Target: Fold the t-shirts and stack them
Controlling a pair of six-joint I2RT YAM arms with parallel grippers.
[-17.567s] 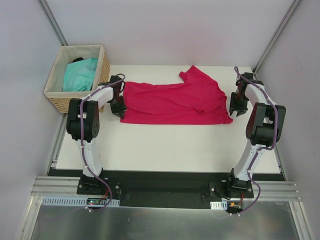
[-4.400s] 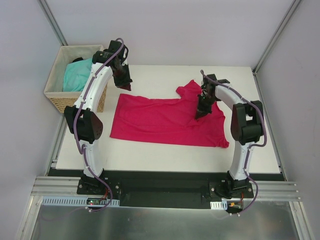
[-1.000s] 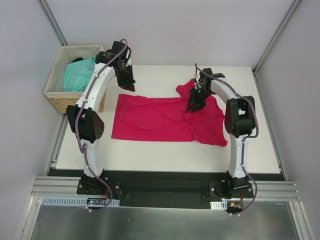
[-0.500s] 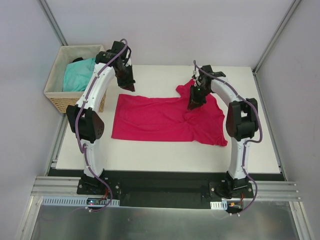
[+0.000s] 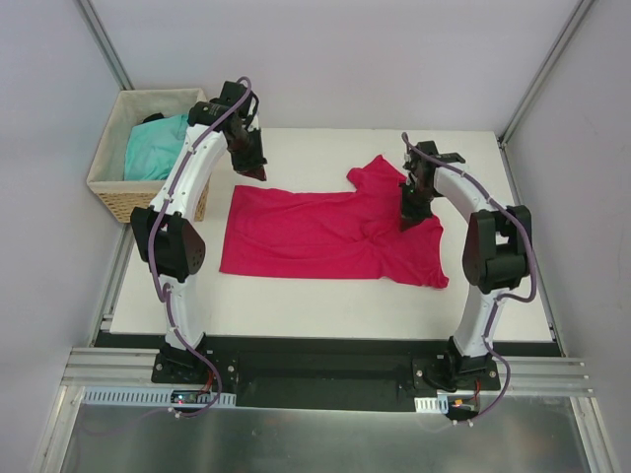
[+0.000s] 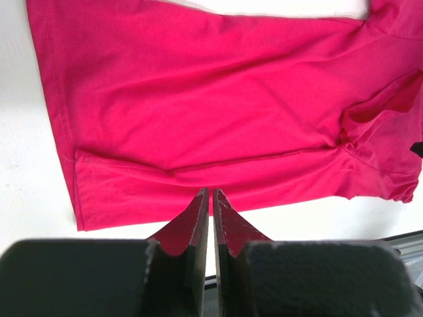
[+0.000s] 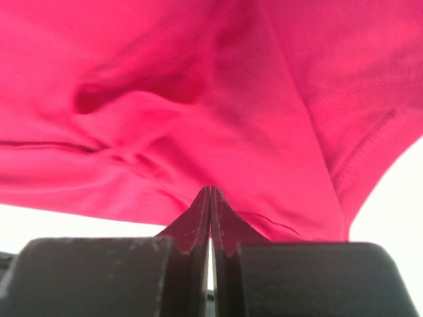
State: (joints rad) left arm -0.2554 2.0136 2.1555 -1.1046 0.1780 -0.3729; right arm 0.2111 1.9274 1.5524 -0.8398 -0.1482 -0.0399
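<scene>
Crimson-pink short-sleeved fabric t-shirt [image 5: 315, 232] spread on the white table [image 5: 325, 296], hem toward the left, neck and sleeves toward the right, with some wrinkles gathered in the upper part. Turquoise fabric t-shirt [image 5: 158, 146] bunched inside the woven wicker basket [image 5: 113, 202] at the far left corner of the table, not yet taken out.

Probably very light, soft and limp, with no shape kept when lifted. Likely to slide easily over the smooth table and to bunch up if dragged from one point only. Better to pinch at a hem corner or at a shoulder seam, thicker there thanks to the doubled cloth, and to lift two corners together for a straight fold.

Left gripper [image 6: 211, 193] raised well above the table near the far hem corner of the pink shirt, fingers closed almost together with only a thin slit between, nothing held and nothing touched. Right gripper [image 7: 210, 193] low over the wrinkled part between the two sleeves, fingers pressed together, tips at the cloth or just over it; a small pinch of fabric between them possible, but not clear from these views
</scene>
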